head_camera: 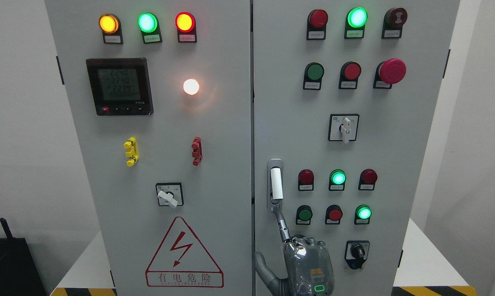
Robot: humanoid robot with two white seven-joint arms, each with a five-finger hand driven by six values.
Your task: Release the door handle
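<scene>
Grey control cabinet [214, 123] being faced; door handle [275, 184] being touched from below.
One finger [281, 222] of the hand [307, 263] is being pressed straight at the upright handle's base, nothing gripped, other fingers relaxed, presumably to release the handle.

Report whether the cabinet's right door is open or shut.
Shut: the right door sits flush with the left door, only a thin seam between them. The door handle stands upright.
</scene>
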